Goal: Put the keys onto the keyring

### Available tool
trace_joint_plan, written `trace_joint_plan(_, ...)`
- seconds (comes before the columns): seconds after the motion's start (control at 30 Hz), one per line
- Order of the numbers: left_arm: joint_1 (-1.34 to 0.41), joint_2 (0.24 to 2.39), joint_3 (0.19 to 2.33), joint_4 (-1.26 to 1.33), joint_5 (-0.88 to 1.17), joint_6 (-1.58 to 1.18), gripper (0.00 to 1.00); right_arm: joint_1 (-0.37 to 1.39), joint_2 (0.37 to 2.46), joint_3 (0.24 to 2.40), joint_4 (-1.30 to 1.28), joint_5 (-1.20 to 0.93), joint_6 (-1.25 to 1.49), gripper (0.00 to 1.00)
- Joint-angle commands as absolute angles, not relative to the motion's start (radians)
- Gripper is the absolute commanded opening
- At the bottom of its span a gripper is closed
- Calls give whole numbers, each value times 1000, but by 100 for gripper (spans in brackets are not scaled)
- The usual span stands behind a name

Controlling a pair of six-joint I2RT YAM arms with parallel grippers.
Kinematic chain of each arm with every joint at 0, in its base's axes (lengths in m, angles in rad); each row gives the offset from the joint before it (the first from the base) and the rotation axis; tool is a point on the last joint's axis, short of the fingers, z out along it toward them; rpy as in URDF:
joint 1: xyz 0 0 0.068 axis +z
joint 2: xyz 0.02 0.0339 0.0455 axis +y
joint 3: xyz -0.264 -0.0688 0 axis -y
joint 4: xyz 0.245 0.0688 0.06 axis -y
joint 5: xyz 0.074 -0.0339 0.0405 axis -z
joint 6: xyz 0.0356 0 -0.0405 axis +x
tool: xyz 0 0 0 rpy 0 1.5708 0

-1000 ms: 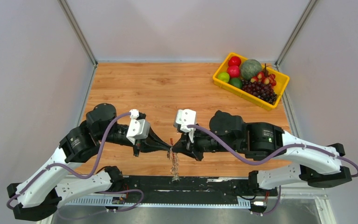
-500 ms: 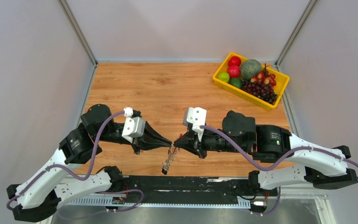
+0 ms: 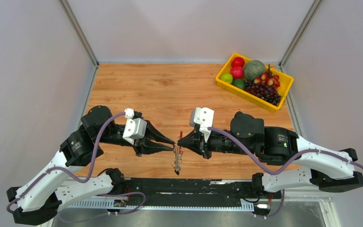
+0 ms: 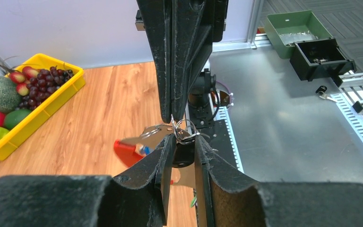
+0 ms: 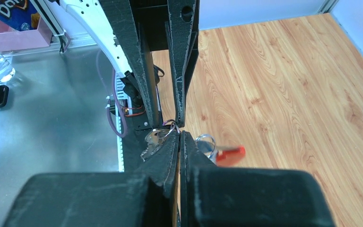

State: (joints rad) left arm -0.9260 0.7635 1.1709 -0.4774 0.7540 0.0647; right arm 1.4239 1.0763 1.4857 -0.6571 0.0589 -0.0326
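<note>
Two tools meet nose to nose just above the middle of the counter's (image 3: 170, 90) near edge, and that is where all the action is. We have the right tool (image 3: 178, 140) pinched fully shut on the keyring (image 4: 127, 150), gripping the bunch by its thin wire loop. The red part and the silver blades of the keys (image 5: 153, 139) dangle below it, clear of the wood.

The left tool (image 3: 173, 144) stands partly open. Its fingers (image 4: 160, 161) sit either side of a black-headed key (image 4: 184, 156) at the loop, and we cannot tell whether they touch it.

Our read is that we are in the threading step itself, with this key at the ring and the left side's hold on it slack or gone. The next move calls for very fine work. The right side has to keep the loop steady, while the left checks that the key really hangs on the wire before it goes for another.

Off beyond the near edge, a blue packet (image 5: 2, 7) shows a few white letters, cut off and not readable. Far back at the right corner sits the yellow fruit tray (image 3: 221, 81), well apart from everything.
</note>
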Motion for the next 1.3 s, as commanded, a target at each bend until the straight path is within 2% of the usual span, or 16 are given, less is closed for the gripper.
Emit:
trace_joint_plan(0.0,-929,760,1164,-457,786,47,30,1427,1048,1494,-557,95,-54,0)
trace_joint_plan(0.13,-928,769,1169,-454,787,48,22,1434,1048,1497,-553,95,-54,0)
trace_joint_plan(0.3,-928,778,1169,-457,788,52,3,1440,1048,1497,-547,101,-57,0)
trace_joint_plan(0.37,-929,780,1170,-458,788,53,0,1443,1046,1495,-545,104,-57,0)
trace_joint_plan(0.7,-928,790,1164,-445,806,48,0,1459,1017,1463,-455,117,-77,0)
trace_joint_plan(1.27,-929,804,1156,-387,827,30,0,1462,932,1226,-117,43,-86,0)
